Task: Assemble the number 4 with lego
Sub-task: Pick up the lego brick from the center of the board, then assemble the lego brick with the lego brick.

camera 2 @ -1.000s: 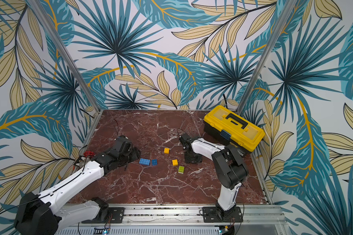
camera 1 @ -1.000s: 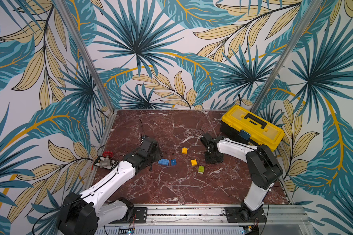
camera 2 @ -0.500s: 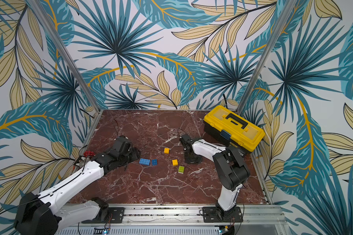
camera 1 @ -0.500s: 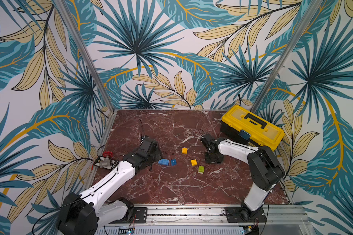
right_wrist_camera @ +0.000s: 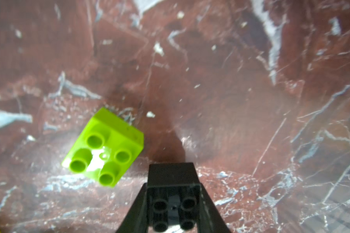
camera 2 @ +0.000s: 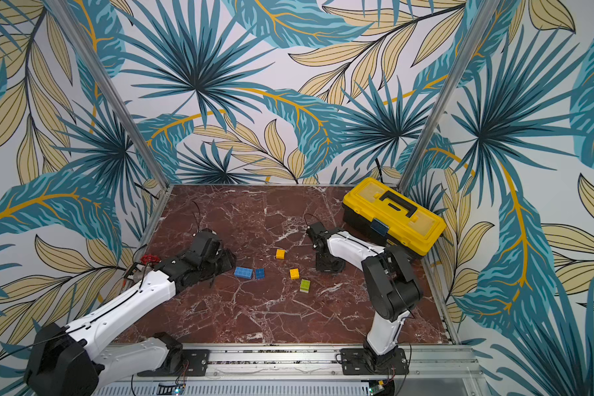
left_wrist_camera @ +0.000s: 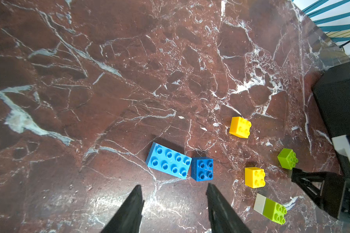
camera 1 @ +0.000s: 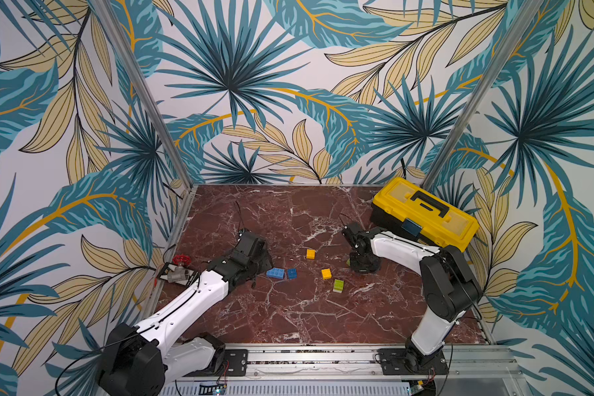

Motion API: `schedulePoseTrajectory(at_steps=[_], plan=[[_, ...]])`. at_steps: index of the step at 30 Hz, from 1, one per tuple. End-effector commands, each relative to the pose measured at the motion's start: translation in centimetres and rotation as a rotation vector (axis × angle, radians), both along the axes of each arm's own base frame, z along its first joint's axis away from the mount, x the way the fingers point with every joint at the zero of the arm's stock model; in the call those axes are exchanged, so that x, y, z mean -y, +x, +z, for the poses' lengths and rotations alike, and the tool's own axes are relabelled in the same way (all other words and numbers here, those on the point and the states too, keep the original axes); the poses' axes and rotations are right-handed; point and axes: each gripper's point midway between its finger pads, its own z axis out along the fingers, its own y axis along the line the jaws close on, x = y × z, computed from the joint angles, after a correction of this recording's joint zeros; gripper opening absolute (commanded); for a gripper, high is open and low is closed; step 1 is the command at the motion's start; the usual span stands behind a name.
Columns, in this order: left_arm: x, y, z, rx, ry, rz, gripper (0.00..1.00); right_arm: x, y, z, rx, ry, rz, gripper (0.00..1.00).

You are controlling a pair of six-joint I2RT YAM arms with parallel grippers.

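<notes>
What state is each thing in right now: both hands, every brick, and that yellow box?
left hand: open, empty.
right hand: shut on black brick.
black brick: gripped by its sides.
light-blue brick: loose, studs up, beside dark-blue brick.
dark-blue brick: loose, studs up.
yellow brick: loose, alone.
second yellow brick: loose, alone.
green brick: loose, alone.
green-white pair: joined, studs up.
toolbox: shut.
</notes>
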Motion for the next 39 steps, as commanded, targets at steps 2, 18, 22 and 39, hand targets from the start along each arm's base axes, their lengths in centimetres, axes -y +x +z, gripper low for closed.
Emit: schedulePoseTrajectory(at_steps=[2, 18, 22, 39], plan=[[0.1, 0.7, 1.4, 0.025, 0.000, -0.008, 0.52, -0.6, 1.0, -0.9, -0.025, 0.009, 0.004, 0.21], [0.4, 1.1, 1.2, 0.022, 0.002, -0.012, 0.49, -2.5, 3.9, 3.4, 0.069, 0.076, 0.044, 0.21], [0.6, 1.2, 1.0, 0.013, 0.000, -0.017, 0.48, -3.7, 2.9, 3.8, 0.060, 0.157, 0.072, 0.20], [0.8, 1.5, 0.5, -0.003, 0.002, -0.014, 0.46, -5.4, 2.5, 1.0, -0.026, 0.193, 0.077, 0.19]])
